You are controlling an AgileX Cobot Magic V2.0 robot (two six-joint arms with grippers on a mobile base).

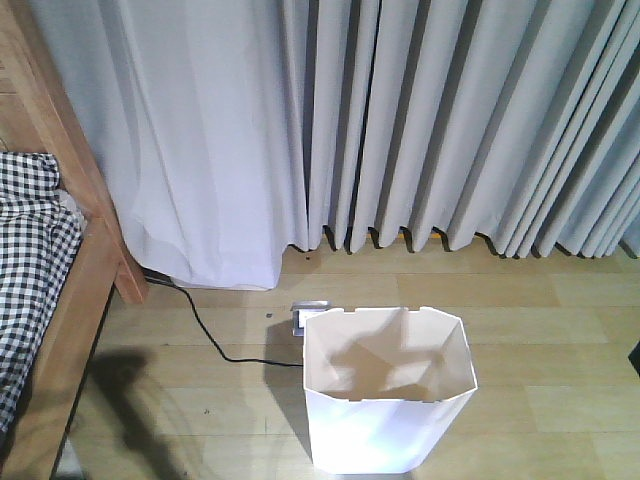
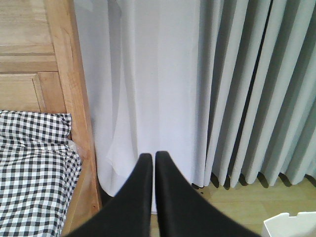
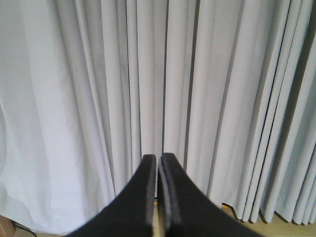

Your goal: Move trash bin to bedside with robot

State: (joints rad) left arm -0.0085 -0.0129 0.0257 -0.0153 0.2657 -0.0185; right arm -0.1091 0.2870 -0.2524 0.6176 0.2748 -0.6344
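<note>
The left tool (image 2: 150, 157) has its two black fingers pressed together at the tips with nothing between them; it is raised and faces the white curtain (image 2: 148, 74), with the wooden bed frame (image 2: 74, 98) and its black-and-white checked bedding (image 2: 34, 163) to one side and a corner of the trash bin (image 2: 291, 224) just showing low on the other; the right tool (image 3: 158, 159) is likewise closed on nothing, pointed at the grey curtain folds (image 3: 222, 89), and no bin shows in its view.

In the front-facing view the trash bin (image 1: 385, 420) stands upright on the wood-look floor (image 1: 540, 330), open and seemingly without contents, apart from the bed frame (image 1: 75, 300) with bare floor between them; a black cable (image 1: 215, 340) runs across the floor from under the curtain to a small socket block (image 1: 307, 315) just behind the bin's rear rim.

The bin looks like thin moulded plastic, so probably light, fairly stiff at the angular rim yet liable to flex in the flat walls, and smooth enough to slip; the rim edge seems the natural hold, one finger inside and one outside; a grip on one side only may tip it, and it tapers downward, so dragging it over the cable could topple it.
</note>
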